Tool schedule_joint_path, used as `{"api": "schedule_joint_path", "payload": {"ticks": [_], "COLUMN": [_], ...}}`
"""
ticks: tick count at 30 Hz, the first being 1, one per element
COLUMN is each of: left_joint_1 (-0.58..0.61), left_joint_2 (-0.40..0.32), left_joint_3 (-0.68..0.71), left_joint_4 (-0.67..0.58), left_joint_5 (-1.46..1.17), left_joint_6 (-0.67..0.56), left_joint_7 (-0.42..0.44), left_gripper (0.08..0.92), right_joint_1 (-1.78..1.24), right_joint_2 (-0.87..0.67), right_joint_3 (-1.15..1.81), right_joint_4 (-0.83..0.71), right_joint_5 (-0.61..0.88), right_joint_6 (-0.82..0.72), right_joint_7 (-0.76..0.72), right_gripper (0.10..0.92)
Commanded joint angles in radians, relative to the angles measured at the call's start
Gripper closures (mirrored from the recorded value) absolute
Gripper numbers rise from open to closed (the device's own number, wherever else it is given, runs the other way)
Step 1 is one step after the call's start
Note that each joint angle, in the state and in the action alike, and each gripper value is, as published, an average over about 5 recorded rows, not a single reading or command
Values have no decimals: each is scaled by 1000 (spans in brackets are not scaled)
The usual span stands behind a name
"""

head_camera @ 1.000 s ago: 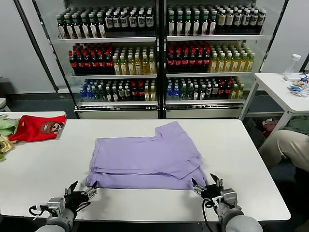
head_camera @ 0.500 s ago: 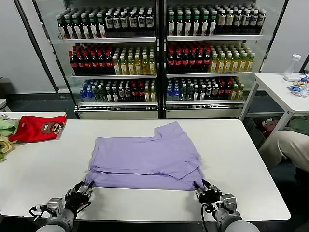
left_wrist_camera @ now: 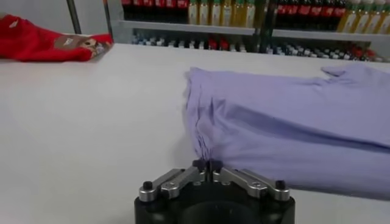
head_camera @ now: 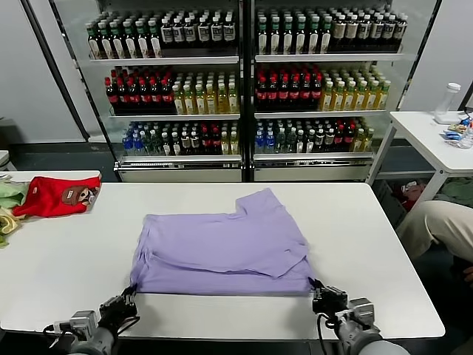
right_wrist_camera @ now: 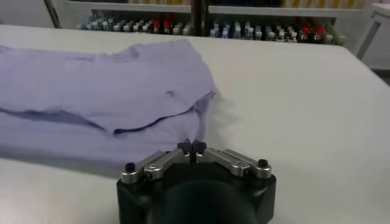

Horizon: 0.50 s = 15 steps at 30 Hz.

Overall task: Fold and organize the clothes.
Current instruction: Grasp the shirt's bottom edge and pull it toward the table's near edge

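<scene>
Folded lavender T-shirt point(head_camera: 225, 251) lying flat at the middle of the white desk point(head_camera: 66, 259), its near hem close to the desk's front edge and one sleeve pointing toward the far edge. Left gripper point(left_wrist_camera: 207, 165) at the shirt's near-left corner and right gripper point(right_wrist_camera: 191, 146) at its near-right corner — each with fingers pressed together, pinching the fabric edge low over the desk's front edge. A red shirt point(head_camera: 52, 196) lies at the far-left corner — beside green and yellow garments point(head_camera: 9, 203).
</scene>
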Motion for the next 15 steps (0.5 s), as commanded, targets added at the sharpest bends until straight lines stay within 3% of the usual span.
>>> {"api": "schedule_joint_path", "payload": {"ticks": [1,10,15], "left_joint_1": [175,222,196], "left_joint_2": [8,16,26], "left_joint_3": [-18,-13,-51], "left_joint_4": [-153,-174,-188], "left_joint_5": [-2,54,54], "left_joint_6": [-5,-7,-4], "left_joint_7": [-43,-92,-89], "left_gripper": [900,889,783], "right_joint_1": [-135,-263,-209], "right_joint_2": [-37,-14,-18], "right_joint_3": [114,96,65], "right_joint_4": [103,141,164], "right_joint_5": [23,-31,-72], "right_joint_6": [-3,12,10], "right_joint_7": [-3,-6,-12], "right_gripper": [912,900,779]}}
